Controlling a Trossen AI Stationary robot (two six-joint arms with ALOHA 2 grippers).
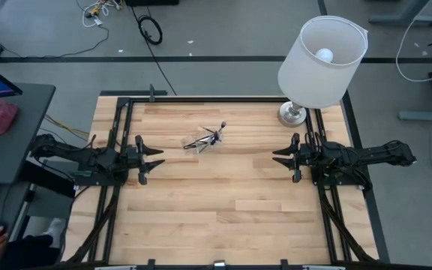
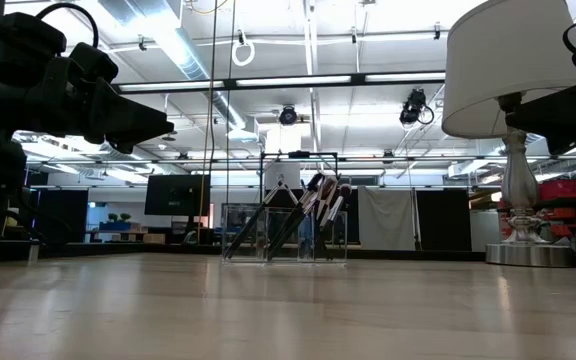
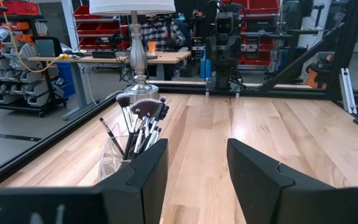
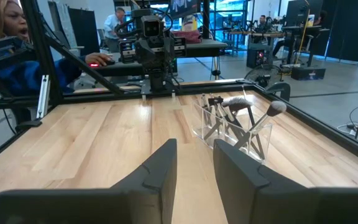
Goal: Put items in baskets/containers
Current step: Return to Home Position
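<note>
Brushes point(image 3: 140, 118), count unclear, in 1 container point(image 3: 109, 163); L gripper point(image 1: 158, 159), R gripper point(image 1: 277, 158) parted.

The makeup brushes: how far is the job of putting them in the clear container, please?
Done: the brushes stand bunched in the clear container, and no view shows one lying loose on the table. In hand: nothing; the left gripper and right gripper are open and empty, at opposite sides. Left: apparently nothing to load.

Wooden counter point(image 1: 223, 210) framed in black.
A clear container point(image 1: 193, 142) of brushes point(image 1: 213, 136) stands near the back edge; a lamp point(image 1: 322, 60) sits at the right back corner.
</note>
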